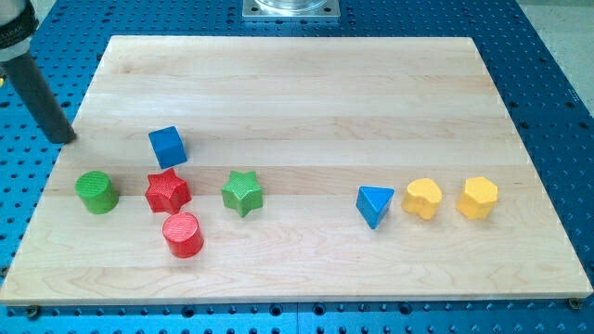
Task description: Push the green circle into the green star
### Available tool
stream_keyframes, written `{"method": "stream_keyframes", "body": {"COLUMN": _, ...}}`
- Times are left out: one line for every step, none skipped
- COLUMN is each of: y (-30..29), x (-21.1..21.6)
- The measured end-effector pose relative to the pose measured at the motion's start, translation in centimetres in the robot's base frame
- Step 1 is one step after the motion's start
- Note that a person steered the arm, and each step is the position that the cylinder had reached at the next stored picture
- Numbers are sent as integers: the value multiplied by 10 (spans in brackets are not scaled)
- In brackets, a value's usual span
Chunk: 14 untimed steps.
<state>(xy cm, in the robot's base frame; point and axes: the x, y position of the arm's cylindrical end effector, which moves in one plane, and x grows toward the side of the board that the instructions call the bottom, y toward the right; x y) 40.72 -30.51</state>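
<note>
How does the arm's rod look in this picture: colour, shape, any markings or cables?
Only the rod shows: a straight, smooth, dark grey cylinder ending in my tip. Above it sits a black collar with a pale band at the view's top left. No cables or markings are visible.

The arm shows only as a straight rod, dark grey to black, round and smooth with a dull sheen down one side. Its upper end goes into a wider part at the view's top left corner, pale with a black band, mostly cut off by the frame. My tip (63, 139) is blunt and plain, no markings on it.
</note>
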Motion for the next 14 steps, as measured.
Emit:
{"method": "stream_keyframes", "body": {"y": 0, "x": 38}}
{"method": "stream_keyframes", "body": {"y": 0, "x": 122}}
{"method": "stream_keyframes", "body": {"y": 28, "x": 120}}
{"method": "stream_keyframes", "body": {"y": 69, "x": 94}}
{"method": "stream_keyframes", "body": {"y": 99, "x": 81}}
{"method": "stream_keyframes", "body": {"y": 94, "x": 96}}
{"method": "stream_keyframes", "body": {"y": 99, "x": 98}}
{"method": "stream_keyframes", "body": {"y": 160, "x": 87}}
{"method": "stream_keyframes", "body": {"y": 190, "x": 85}}
{"method": "stream_keyframes", "body": {"y": 220, "x": 85}}
{"method": "stream_keyframes", "body": {"y": 253, "x": 85}}
{"method": "stream_keyframes", "body": {"y": 283, "x": 92}}
{"method": "stream_keyframes", "body": {"y": 291, "x": 94}}
{"method": "stream_keyframes", "body": {"y": 294, "x": 88}}
